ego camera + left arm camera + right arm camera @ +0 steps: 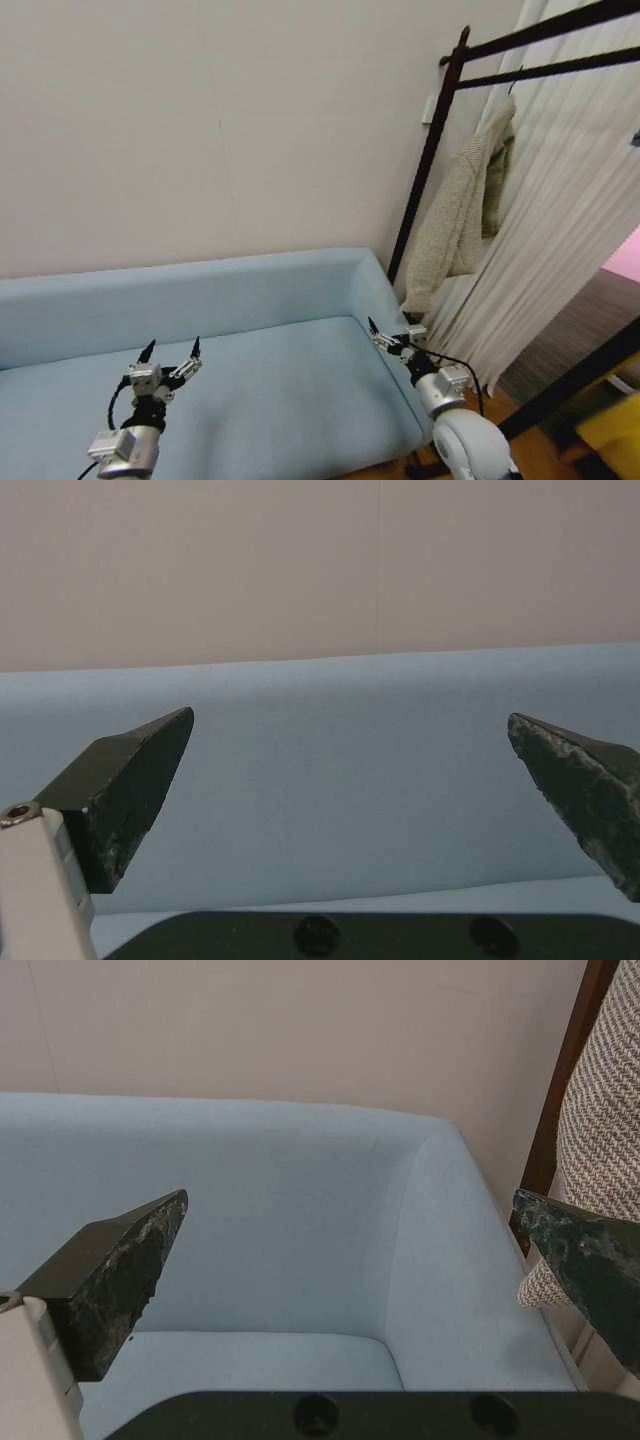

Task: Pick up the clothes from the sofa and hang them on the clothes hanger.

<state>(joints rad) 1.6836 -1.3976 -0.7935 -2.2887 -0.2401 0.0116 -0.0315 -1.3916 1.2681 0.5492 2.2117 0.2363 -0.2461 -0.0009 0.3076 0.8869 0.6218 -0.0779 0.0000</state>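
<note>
While the beige knit garment (455,215) hung on the dark clothes rack (430,150) at the far right, both arms hovered over the pale blue sofa (250,290). The left gripper (173,345) and right gripper (393,328) had fingers spread wide, holding nothing.

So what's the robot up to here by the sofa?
The left gripper and right gripper hover open over the blue sofa, holding nothing. A knit sweater hangs on the rack at the sofa's right end, so the hanging looks done.
</note>
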